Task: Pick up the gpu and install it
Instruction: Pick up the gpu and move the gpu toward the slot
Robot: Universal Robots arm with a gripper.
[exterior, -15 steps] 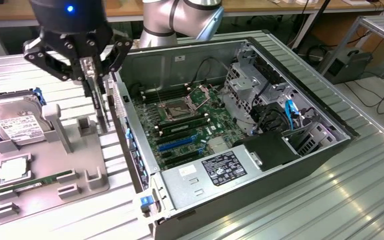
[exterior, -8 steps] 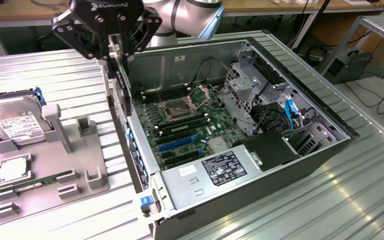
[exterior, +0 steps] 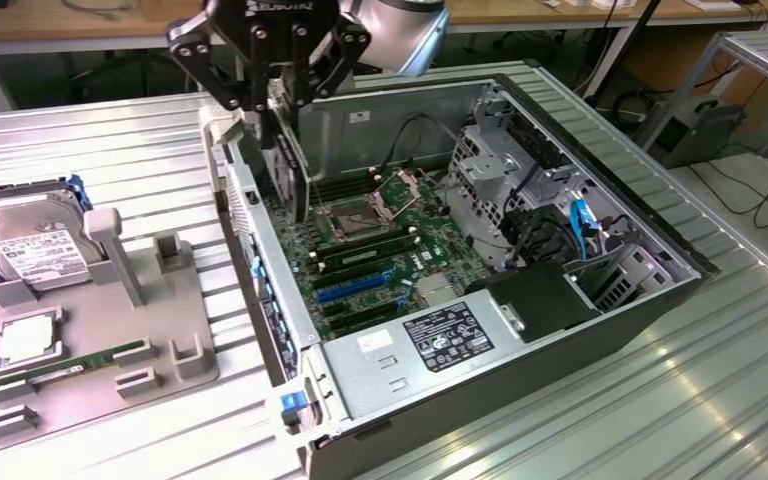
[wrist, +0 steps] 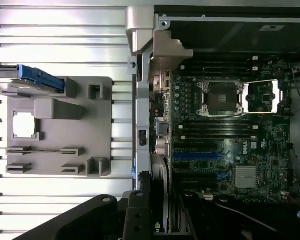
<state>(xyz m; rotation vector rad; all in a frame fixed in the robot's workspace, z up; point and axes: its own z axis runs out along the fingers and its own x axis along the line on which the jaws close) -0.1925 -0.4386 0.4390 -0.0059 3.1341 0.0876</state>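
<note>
One arm at work over an open computer case (exterior: 651, 300) on a ribbed metal surface (exterior: 117, 140). The hand (exterior: 271, 125) is clenched on the gpu (exterior: 297, 175), gripping the dark card by its upper edge. The card hangs clear of the board, directly beneath the hand. Its visible long edge runs steeply downward towards the CPU socket (exterior: 353, 222), and its lower end is just above the socket, on the exterior view's left of it. The card is judged not yet seated. The blue expansion slots (exterior: 351, 285) of the motherboard (exterior: 418, 215) lie beyond the socket on its near side in the exterior view, so they are offset from the card along the board, not straight below it. The grey parts fixture (exterior: 104, 330) stands outside the case, well apart from the socket on the exterior view's left. It carries a hard drive (exterior: 31, 250), and several of its cradles are bare
</note>
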